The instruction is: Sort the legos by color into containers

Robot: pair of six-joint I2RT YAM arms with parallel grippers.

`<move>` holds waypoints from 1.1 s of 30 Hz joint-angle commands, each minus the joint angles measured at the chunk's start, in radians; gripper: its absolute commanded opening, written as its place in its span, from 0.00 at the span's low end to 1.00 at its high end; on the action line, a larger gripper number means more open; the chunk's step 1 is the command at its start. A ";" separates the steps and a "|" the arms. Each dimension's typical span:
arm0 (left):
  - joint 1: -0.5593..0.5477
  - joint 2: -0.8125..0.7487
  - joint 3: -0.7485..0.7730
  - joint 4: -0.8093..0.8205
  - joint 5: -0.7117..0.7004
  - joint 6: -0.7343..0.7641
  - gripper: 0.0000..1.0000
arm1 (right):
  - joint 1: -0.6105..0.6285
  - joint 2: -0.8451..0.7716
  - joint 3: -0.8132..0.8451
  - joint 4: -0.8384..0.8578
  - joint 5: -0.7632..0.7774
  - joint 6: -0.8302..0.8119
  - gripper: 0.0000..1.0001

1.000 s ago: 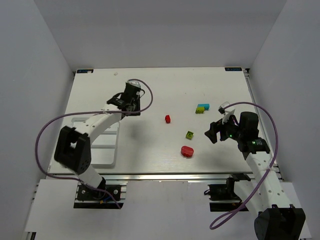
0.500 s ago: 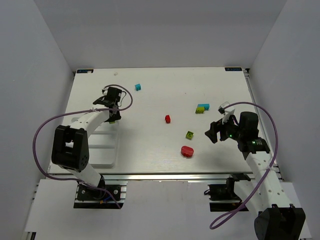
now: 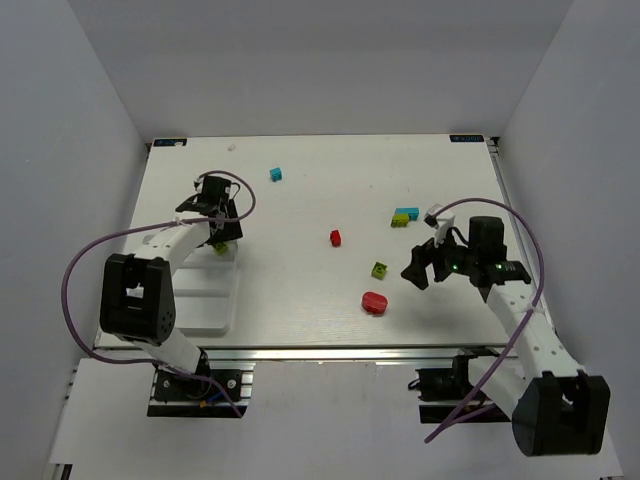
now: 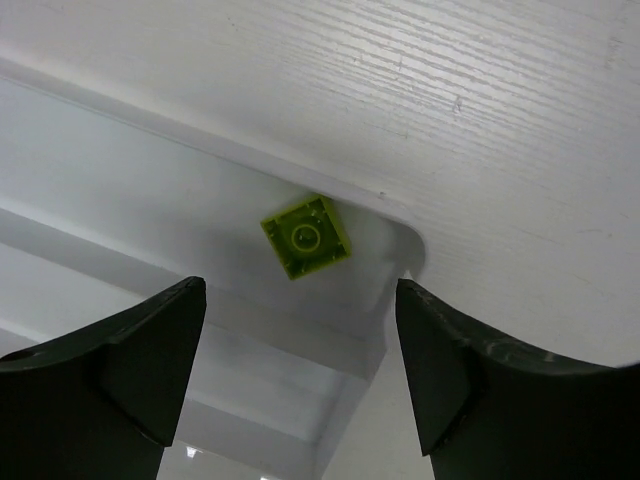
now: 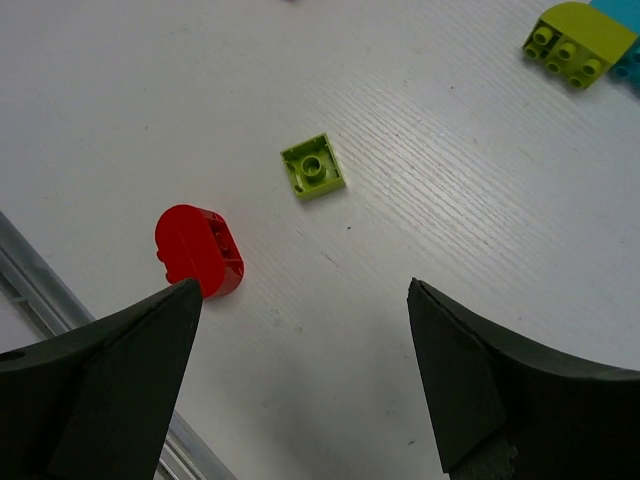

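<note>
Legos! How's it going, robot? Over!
Left jaws open over tray, right jaws open over table. One yellow-green lego in tray corner; red rounded lego, others loose. Nothing blocking.

You only get a sliver of the cyan brick (image 5: 631,62) at the right wrist view's corner, and from above the left arm (image 3: 170,243) covers part of the tray (image 3: 205,300).

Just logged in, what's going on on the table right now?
Lego sorting is under way. The left tool hangs open over a corner compartment of the tray, where one yellow-green brick lies. The right tool hovers open above a second yellow-green brick and the red rounded piece. Also loose on the table: a cyan brick, a small red brick, and cyan and yellow-green pieces side by side.
</note>
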 commanded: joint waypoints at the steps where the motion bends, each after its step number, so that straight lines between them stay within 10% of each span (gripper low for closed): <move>1: 0.008 -0.099 -0.021 0.042 0.047 0.011 0.86 | 0.030 0.072 0.089 -0.008 -0.020 -0.024 0.89; 4: 0.008 -0.201 -0.061 0.106 0.153 0.046 0.70 | 0.073 0.174 0.135 -0.009 0.008 -0.058 0.88; 5: -0.001 -0.279 -0.081 0.134 0.206 0.061 0.38 | 0.095 0.222 0.140 0.001 0.010 -0.082 0.88; 7: -0.013 -0.359 -0.153 0.234 0.360 0.111 0.22 | 0.129 0.283 0.135 0.024 0.037 -0.162 0.86; 9: -0.013 -0.456 -0.196 0.294 0.546 0.133 0.31 | 0.175 0.328 0.138 0.041 0.054 -0.225 0.84; 11: -0.022 -0.491 -0.213 0.323 0.590 0.138 0.68 | 0.203 0.403 0.155 0.044 0.088 -0.285 0.83; 14: -0.022 -0.514 -0.213 0.329 0.612 0.138 0.88 | 0.240 0.486 0.190 0.063 0.158 -0.311 0.84; 26: -0.022 -0.551 -0.205 0.315 0.589 0.139 0.93 | 0.329 0.696 0.302 0.066 0.238 -0.336 0.78; 33: -0.022 -0.583 -0.208 0.315 0.546 0.135 0.94 | 0.352 0.768 0.385 -0.008 0.235 -0.366 0.13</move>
